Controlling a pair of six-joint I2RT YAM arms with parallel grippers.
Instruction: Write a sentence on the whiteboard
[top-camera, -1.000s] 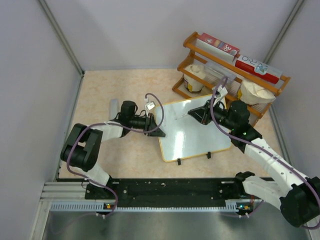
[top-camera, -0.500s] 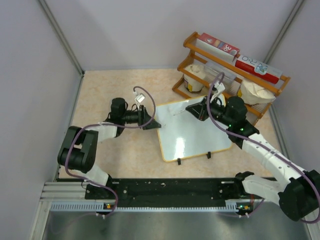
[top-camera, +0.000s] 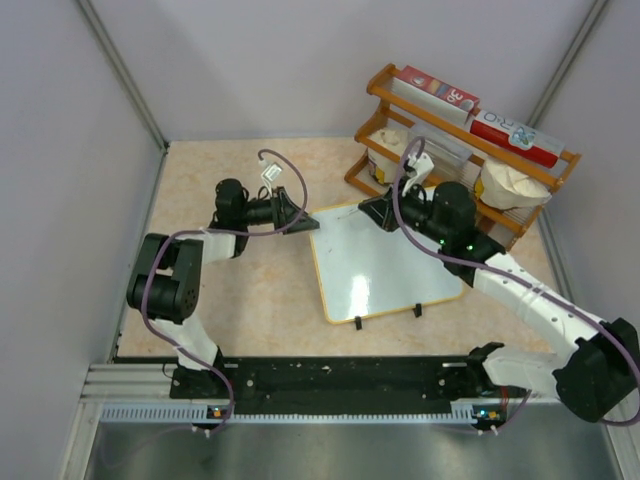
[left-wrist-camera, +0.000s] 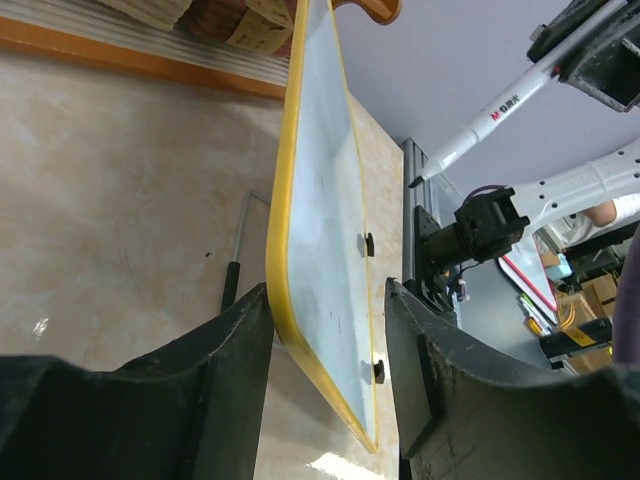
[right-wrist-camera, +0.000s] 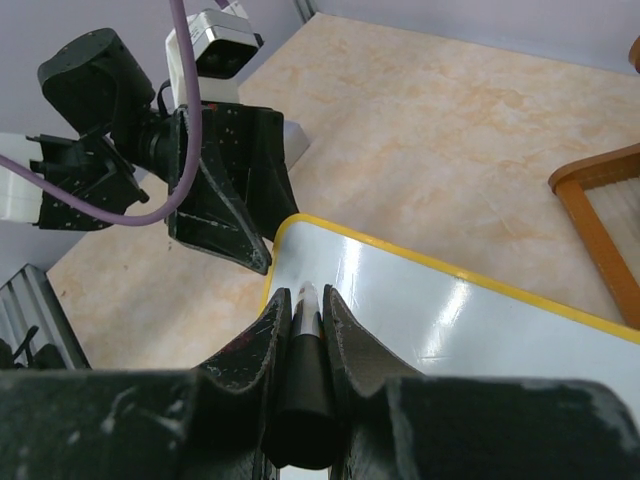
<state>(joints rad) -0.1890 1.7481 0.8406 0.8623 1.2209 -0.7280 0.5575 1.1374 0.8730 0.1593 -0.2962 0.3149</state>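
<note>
beige table (top-camera: 230, 300) carried the whiteboard (top-camera: 385, 265), lying face up, no sentence legible. at its far left corner the left gripper (left-wrist-camera: 328, 310) stood spread astride the edge, likely to steady it; the right gripper (right-wrist-camera: 304, 310) pinched a marker (left-wrist-camera: 500, 105) over the far edge, ready to write.

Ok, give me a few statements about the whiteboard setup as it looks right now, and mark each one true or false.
1. The right pincer is shut on a white marker. True.
2. The left pincer is clamped shut on nothing. False: its jaws stand apart, one on either side of a corner of the whiteboard.
3. The whiteboard is edged in blue. False: its edge is yellow.
4. A wooden rack stands beyond the far right side of the whiteboard. True.
</note>
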